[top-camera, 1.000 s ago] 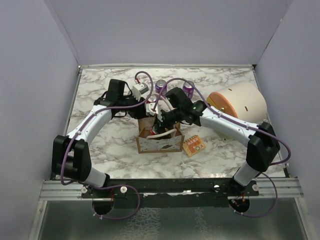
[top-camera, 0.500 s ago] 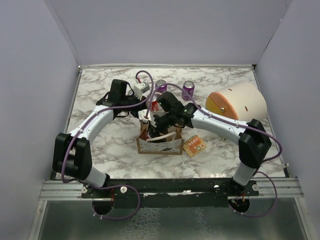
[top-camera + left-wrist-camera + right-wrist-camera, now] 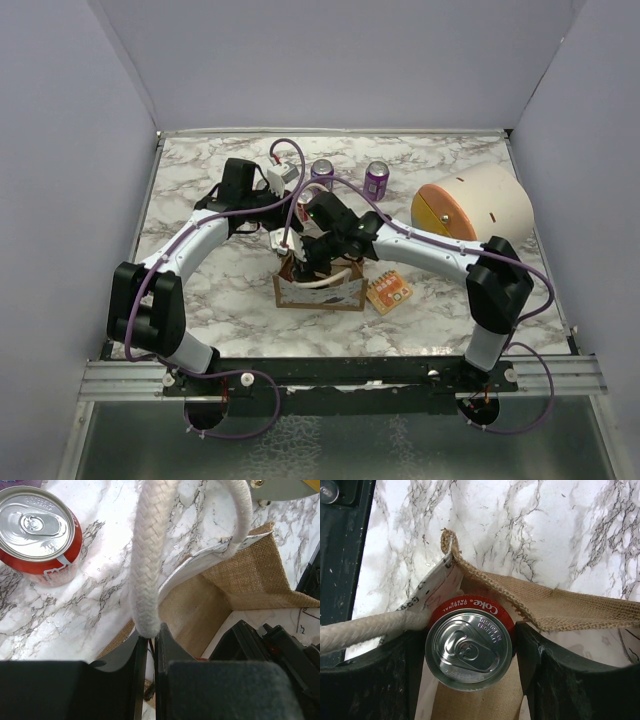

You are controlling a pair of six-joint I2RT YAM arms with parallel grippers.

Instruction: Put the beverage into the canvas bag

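- Two red cans are seen. One is a Coca-Cola can [image 3: 469, 650], clamped between the fingers of the right gripper [image 3: 470, 632] at the centre of the right wrist view. The other is a second red can [image 3: 37, 530], standing upright on the table at the upper left of the left wrist view.
- Only the lid and top band of the held can are shown. Its body is hidden, so it cannot be told whether its base touches the bag's floor.
- The held can is placed at the open mouth of the canvas bag [image 3: 555, 610], against the white lining and just below the frayed burlap rim.
- A white rope handle [image 3: 145, 570] is pinched by the closed fingers of the left gripper [image 3: 148, 642] and lifted above the bag.
- In the overhead view the bag's mouth and both grippers are masked by the arms at the frame's centre. The held can cannot be made out there.
- An orange snack packet [image 3: 388, 290] lies just right of the bag. Two purple cans [image 3: 322, 171] are set near the top centre, and a cream drum with an orange end [image 3: 480, 200] is seen at the upper right.
- The surface is a white marble-patterned tabletop [image 3: 220, 290] with grey veins, enclosed by pale lavender walls [image 3: 330, 60]. A metal rail [image 3: 340, 375] runs along the lower edge.
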